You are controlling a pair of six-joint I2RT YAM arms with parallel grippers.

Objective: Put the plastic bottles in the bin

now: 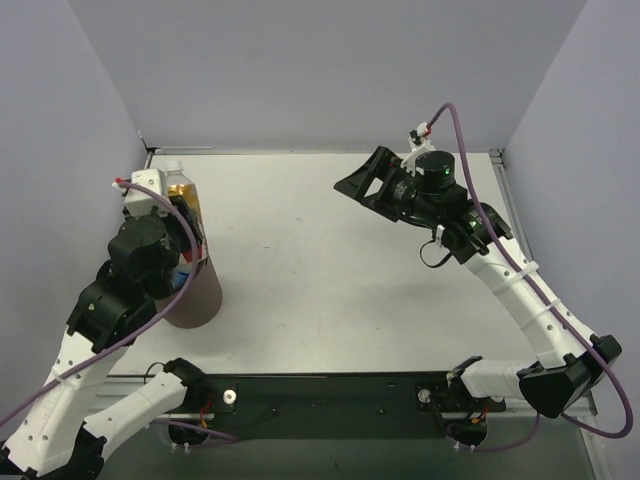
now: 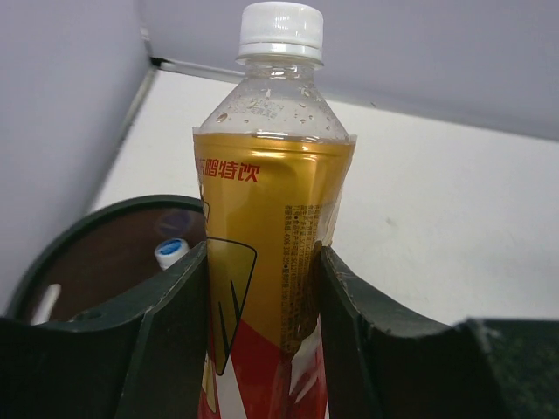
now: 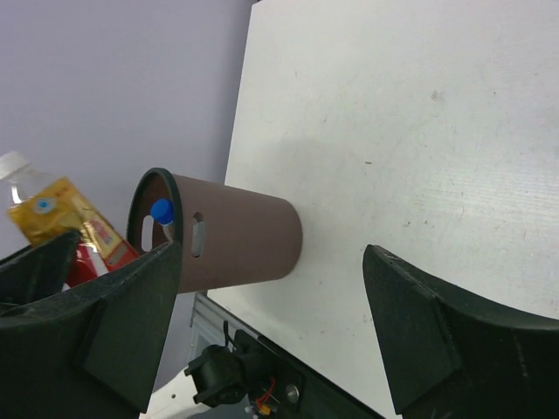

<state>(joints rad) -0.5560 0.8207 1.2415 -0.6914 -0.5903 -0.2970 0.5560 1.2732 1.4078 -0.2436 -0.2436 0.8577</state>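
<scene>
My left gripper [image 2: 262, 297] is shut on the red-and-yellow-labelled bottle [image 2: 266, 236], white cap up, held above the far side of the bin [image 2: 96, 236]. The bottle [image 1: 183, 197] also shows in the top view, above the tan-brown bin [image 1: 200, 295], and in the right wrist view [image 3: 61, 218]. A blue-capped bottle [image 2: 171, 252] lies inside the bin; its cap also shows in the right wrist view [image 3: 162, 212]. My right gripper [image 1: 352, 185] is open and empty, raised over the far right of the table, turned toward the bin [image 3: 236, 240]. The other bottles are hidden.
The white table [image 1: 330, 260] is walled by grey panels at the back and sides. The black base rail [image 1: 330, 395] runs along the near edge. A purple cable [image 1: 470, 150] loops over the right arm.
</scene>
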